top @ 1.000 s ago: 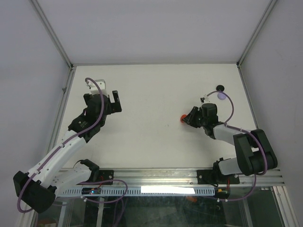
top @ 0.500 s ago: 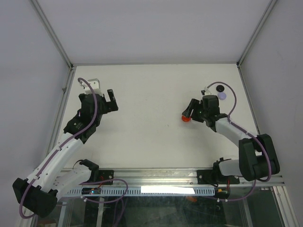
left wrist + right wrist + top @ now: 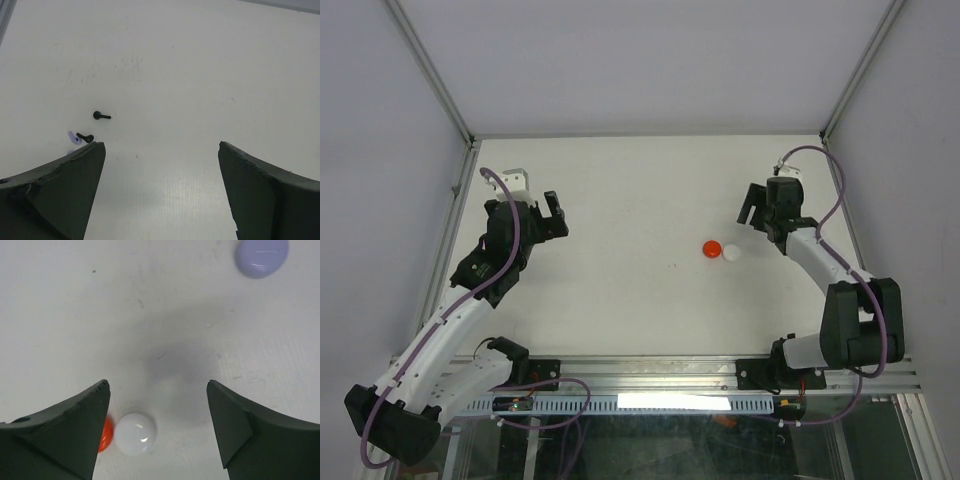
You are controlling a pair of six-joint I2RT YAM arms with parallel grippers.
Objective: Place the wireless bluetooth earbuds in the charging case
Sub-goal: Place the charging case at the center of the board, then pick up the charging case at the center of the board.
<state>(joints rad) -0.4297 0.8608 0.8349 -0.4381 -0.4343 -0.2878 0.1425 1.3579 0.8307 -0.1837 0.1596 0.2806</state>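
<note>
Since a second ago my right gripper [image 3: 756, 205] is backing off, jaws spread, leaving the red piece [image 3: 711, 248] and white piece [image 3: 731, 252] apparently touching on the table [image 3: 640, 180]. I'm holding the left gripper [image 3: 552, 212] wide open.

The red charging case and the white charging case are lying flat side by side, touching or nearly so, each showing as a small glossy round dome. The lavender charging case is sitting well apart from the pair, likewise dome-up and shining softly.
</note>
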